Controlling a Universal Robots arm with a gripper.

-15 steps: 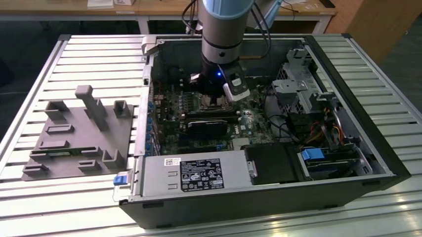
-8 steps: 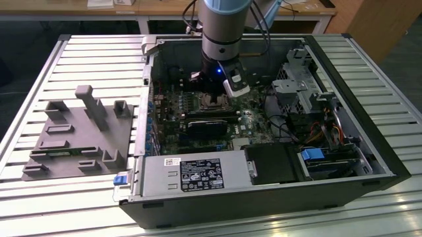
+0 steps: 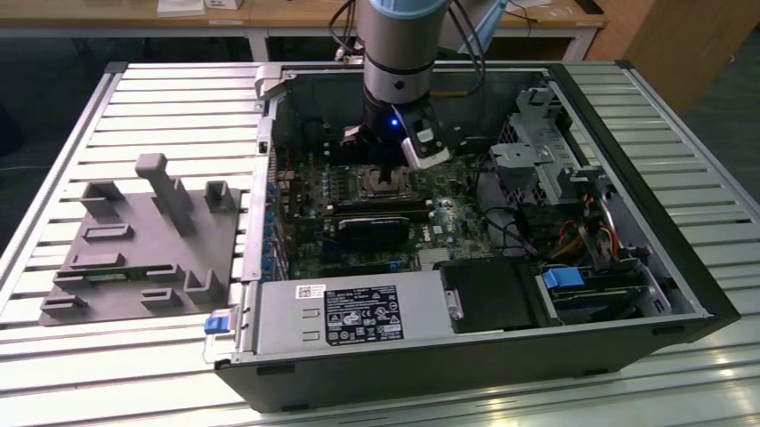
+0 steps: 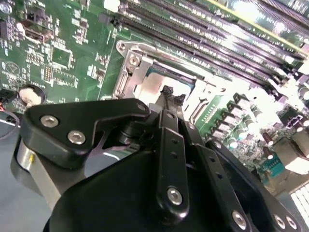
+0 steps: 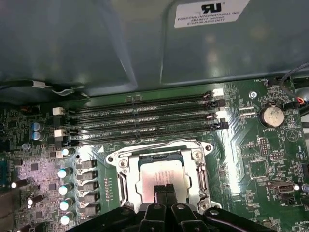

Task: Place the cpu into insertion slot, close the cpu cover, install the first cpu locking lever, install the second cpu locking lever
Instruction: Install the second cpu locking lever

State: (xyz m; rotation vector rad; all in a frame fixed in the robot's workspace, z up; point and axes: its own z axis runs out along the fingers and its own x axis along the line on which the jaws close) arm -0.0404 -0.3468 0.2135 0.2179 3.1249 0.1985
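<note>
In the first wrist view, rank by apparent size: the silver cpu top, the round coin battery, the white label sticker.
1. White label sticker, cut off by the frame edge
2. Silver cpu top, partly behind the gripper
3. Round coin battery

green motherboard [image 5: 251,159], silver-grey cpu [image 5: 159,181], black pincer [image 5: 165,192], grey computer case [image 3: 665,302].

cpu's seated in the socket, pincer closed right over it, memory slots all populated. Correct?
Not quite: the memory slots are empty, as the first wrist view shows. The rest holds: the cpu sits in the insertion slot, and the pincer is closed right over it.
</note>
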